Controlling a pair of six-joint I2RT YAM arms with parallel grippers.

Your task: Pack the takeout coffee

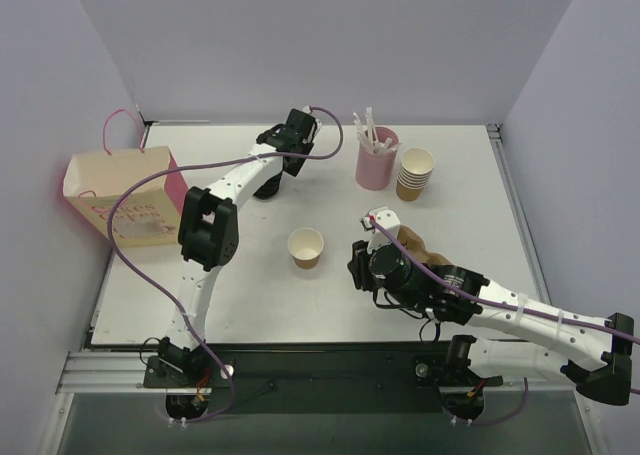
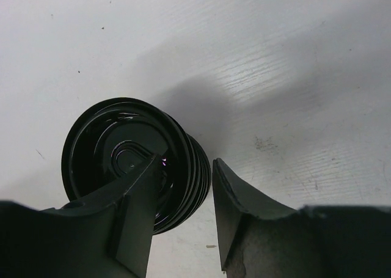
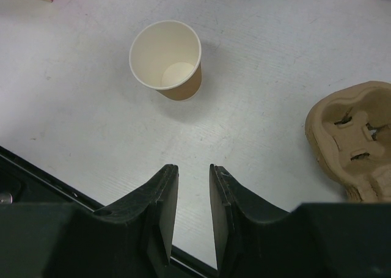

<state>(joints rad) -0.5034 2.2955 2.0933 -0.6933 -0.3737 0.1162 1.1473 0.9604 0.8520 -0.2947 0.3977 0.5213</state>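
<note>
- Left claw (image 2: 186,168) is spread, straddling the rim of the black lid stack (image 2: 122,137).
- Right claw (image 3: 192,171) is narrowly parted, empty.
- Takeout coffee cup (image 3: 166,58) stands open-topped on the scuffed white counter (image 3: 275,46).
- Lavender walls (image 1: 350,35) enclose it.

White table (image 1: 260,295) bears open cup (image 1: 305,247), lid stack (image 2: 122,140), carrier (image 3: 342,125) (pulp), cup stack (image 1: 415,175).

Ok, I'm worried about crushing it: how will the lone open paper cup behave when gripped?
The paper cup looks empty, so probably light and apt to slide or tip if nudged. Lidless, its walls would likely buckle under a firm squeeze.
</note>
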